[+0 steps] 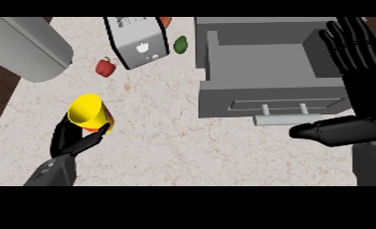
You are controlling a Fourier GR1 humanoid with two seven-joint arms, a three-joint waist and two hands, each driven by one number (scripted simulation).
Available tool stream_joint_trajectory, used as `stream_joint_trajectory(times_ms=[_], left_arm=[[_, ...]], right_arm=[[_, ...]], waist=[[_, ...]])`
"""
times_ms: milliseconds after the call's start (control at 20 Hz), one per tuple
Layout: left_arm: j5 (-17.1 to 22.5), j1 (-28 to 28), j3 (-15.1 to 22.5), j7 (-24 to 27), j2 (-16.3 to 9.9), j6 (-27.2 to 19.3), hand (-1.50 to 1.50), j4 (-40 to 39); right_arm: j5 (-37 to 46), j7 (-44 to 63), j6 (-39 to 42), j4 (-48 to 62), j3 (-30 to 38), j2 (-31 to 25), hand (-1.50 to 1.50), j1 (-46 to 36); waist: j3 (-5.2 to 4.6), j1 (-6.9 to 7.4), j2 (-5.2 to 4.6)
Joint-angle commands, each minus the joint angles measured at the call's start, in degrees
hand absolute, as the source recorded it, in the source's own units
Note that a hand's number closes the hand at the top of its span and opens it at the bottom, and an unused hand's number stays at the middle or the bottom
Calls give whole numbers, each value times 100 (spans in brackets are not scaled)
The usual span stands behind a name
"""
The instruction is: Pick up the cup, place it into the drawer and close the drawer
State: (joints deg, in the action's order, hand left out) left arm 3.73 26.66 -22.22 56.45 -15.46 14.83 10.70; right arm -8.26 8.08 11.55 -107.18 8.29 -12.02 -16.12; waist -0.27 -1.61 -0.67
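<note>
A yellow cup (89,109) with an orange-red lower part stands tilted at the counter's left. My left hand (67,141) is curled round its base, thumb on the near side. The grey drawer (220,98) is pulled open at the right, and its inside shows nothing in it. A pale handle (283,109) sits on its front. My right hand (361,88) is open at the view's right edge, fingers pointing up over the drawer's right side, thumb (327,130) sticking out left just before the drawer front.
A silver toaster-like box (138,41) stands at the back middle. Beside it lie a red pepper (106,67) and a green vegetable (180,44). A large grey cylinder (29,49) fills the back left corner. Bare marbled counter (183,143) lies between the hands.
</note>
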Motion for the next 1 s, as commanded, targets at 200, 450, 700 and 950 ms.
stream_joint_trajectory(times_ms=[200,450,700,950], left_arm=[[-154,-18,-75,1227,19,-1428,150,408],[-194,114,-121,1545,630,-2081,150,337],[-11,241,-145,1634,707,-779,150,617],[-174,781,248,1158,900,-405,150,977]], right_arm=[[100,221,-134,-127,-100,35,-150,-177],[-98,176,-22,172,113,-67,-150,-237],[-15,31,-86,102,118,-9,-150,-131],[112,-190,-19,276,39,17,-150,-26]], waist=[[-2,-25,4],[7,11,5],[9,32,20],[20,79,40]])
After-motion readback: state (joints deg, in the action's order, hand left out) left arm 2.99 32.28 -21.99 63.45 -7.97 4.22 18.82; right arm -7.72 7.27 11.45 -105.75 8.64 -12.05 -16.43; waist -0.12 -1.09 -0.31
